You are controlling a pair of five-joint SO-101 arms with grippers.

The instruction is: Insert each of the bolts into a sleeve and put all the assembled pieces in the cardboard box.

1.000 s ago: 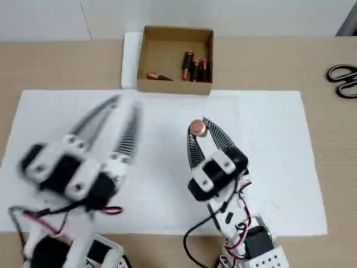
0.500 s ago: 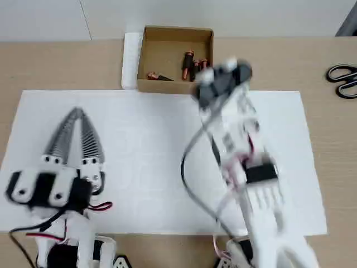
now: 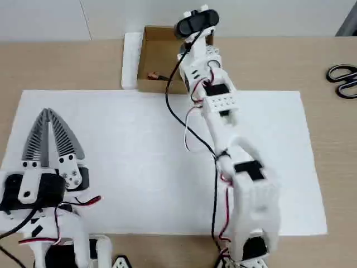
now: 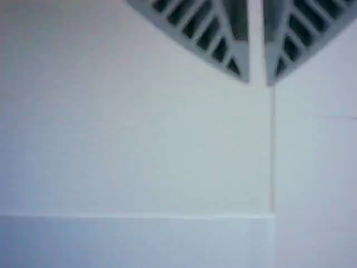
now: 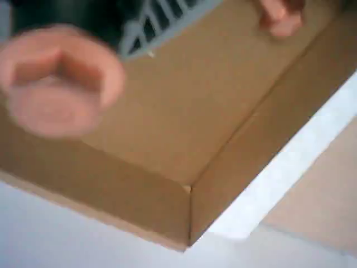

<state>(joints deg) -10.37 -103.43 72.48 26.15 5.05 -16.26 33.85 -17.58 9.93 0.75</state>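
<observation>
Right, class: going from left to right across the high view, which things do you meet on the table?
left claw → box → scissors

Your open brown cardboard box [image 3: 146,56] sits at the far side, a little left of centre. A flat piece [image 3: 154,75] with a copper head lies in its near-left corner. A raised piece [image 5: 56,84], its round copper head close and blurred, hangs over the box's far side.
</observation>
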